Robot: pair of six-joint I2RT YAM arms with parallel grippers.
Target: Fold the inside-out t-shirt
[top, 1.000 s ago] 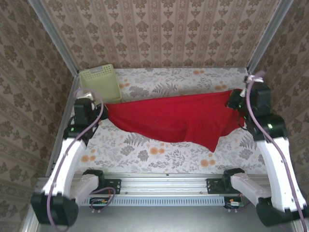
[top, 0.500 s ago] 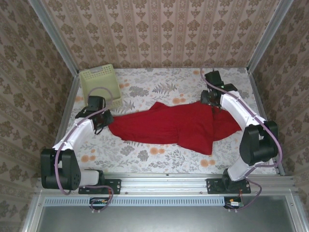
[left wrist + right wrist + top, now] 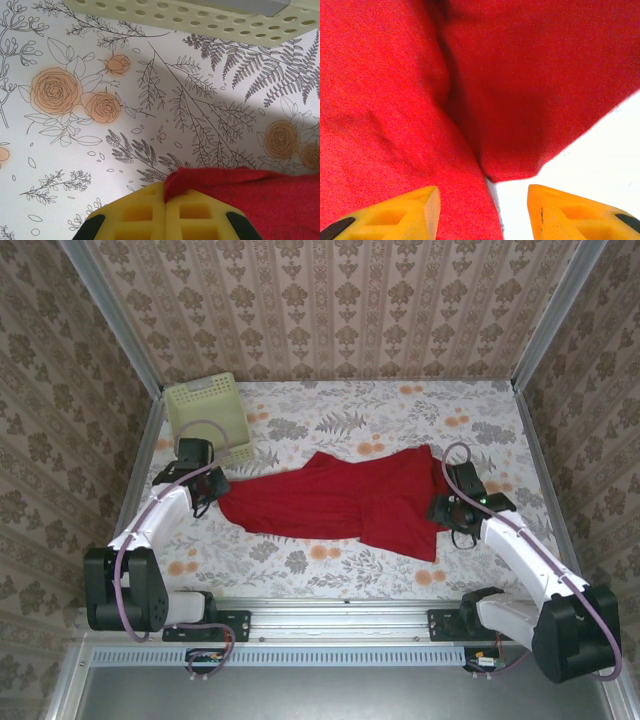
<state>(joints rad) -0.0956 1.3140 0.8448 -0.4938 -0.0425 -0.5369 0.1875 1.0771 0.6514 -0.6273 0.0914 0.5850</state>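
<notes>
The inside-out t-shirt (image 3: 350,495) lies rumpled across the table's (image 3: 400,410) middle, with bare cloth-free margins along the far and near edges. The left gripper (image 3: 165,197) is clamped on the shirt's left end near the far-left corner basket (image 3: 207,412). The right gripper (image 3: 484,190) stands parted over the shirt's right edge.

The left arm (image 3: 150,525) and right arm (image 3: 520,548) have white links, black joints and lilac cables (image 3: 205,426); their fingers (image 3: 142,202) are yellow, with square recesses.

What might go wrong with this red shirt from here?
The left pincer grips just a small edge of the t-shirt; a pull could slip it free. The right pincer stands open over overlapping folds, so it might catch two layers at once. The basket sits close to the left pincer and could get bumped.
</notes>
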